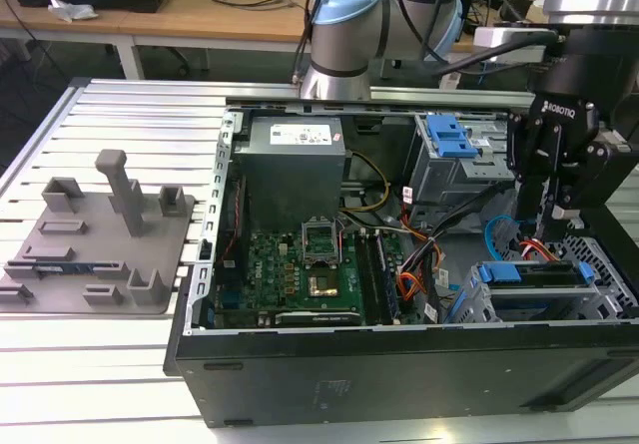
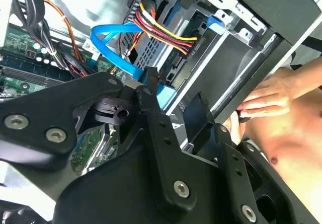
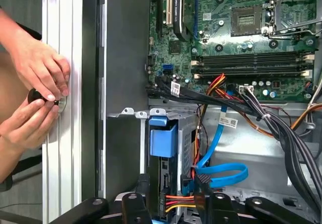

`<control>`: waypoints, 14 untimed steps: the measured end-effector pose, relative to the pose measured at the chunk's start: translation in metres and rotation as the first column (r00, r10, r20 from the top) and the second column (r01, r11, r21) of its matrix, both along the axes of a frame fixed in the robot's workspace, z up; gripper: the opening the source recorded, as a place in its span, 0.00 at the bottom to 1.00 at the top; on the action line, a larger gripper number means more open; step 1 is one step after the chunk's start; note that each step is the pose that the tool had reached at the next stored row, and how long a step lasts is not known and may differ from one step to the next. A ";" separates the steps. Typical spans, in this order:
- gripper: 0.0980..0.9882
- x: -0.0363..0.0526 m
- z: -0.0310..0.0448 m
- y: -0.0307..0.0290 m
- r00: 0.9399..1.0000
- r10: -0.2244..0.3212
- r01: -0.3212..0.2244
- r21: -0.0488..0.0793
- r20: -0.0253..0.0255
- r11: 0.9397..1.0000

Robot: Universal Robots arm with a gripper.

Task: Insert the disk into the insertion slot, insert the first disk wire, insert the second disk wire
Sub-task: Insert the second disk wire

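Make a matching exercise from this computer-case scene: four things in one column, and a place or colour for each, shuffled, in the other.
Things:
1. gripper
2. flat data cable
3. grey fixture plate
4. person's hands

Places or colours:
A. bright blue, looped inside the case
B. on the slatted table, at the exterior view's left, outside the case
C. on the aluminium rail outside the case wall, pinching a small black knob
D. above the insertion slot, where the disk sits in its blue carrier

Pairs: 1-D, 2-A, 3-B, 4-C
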State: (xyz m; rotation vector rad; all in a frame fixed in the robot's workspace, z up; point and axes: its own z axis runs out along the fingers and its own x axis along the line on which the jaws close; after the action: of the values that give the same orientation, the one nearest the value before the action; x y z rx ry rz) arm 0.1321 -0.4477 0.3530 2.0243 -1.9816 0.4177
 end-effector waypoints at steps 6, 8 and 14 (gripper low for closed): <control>0.33 -0.0001 -0.0059 0.0127 1.000 0.000 0.000 -0.013 -0.002 1.000; 0.33 -0.0001 -0.0067 0.0145 1.000 0.000 0.000 -0.015 -0.005 1.000; 0.23 0.0000 -0.0071 0.0149 1.000 0.000 0.000 -0.030 -0.006 1.000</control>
State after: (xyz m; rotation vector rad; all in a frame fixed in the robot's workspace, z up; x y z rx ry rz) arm 0.1321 -0.4328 0.3458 2.0053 -1.9600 0.4389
